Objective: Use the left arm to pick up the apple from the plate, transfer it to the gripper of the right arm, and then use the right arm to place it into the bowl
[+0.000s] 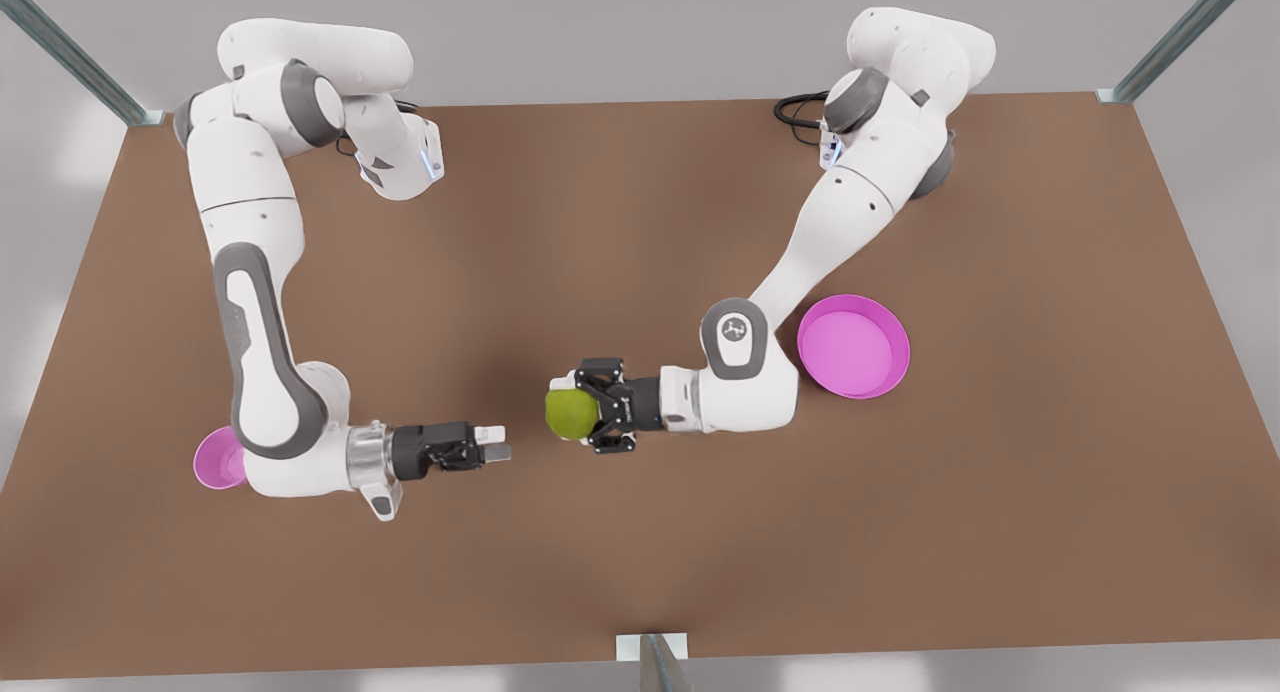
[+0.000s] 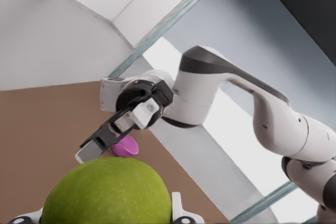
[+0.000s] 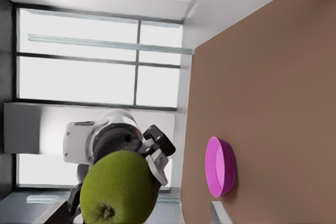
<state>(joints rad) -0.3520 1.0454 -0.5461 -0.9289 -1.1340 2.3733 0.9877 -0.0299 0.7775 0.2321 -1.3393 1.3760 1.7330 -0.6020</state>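
Note:
The yellowish-green apple (image 1: 570, 414) hangs above the middle of the brown table, with my left gripper (image 1: 585, 413) shut on it; this arm reaches in from the front view's right. From the left wrist the apple (image 2: 107, 192) looms close. My right gripper (image 1: 497, 444), on the arm with the silver cuff, stands open a short way to the front view's left of the apple, fingers pointing at it, apart from it. The left wrist view shows that gripper (image 2: 113, 132) beyond the fruit. In the right wrist view the apple (image 3: 119, 187) sits in the black claw (image 3: 155, 153).
The wide pink plate (image 1: 855, 347) lies bare on the table behind the left arm's elbow, and in the right wrist view (image 3: 219, 166). The small pink bowl (image 1: 218, 459) peeks out beside the right arm's wrist, also seen as the bowl (image 2: 125, 147). Metal frame posts (image 1: 650, 662) stand at the table's edges.

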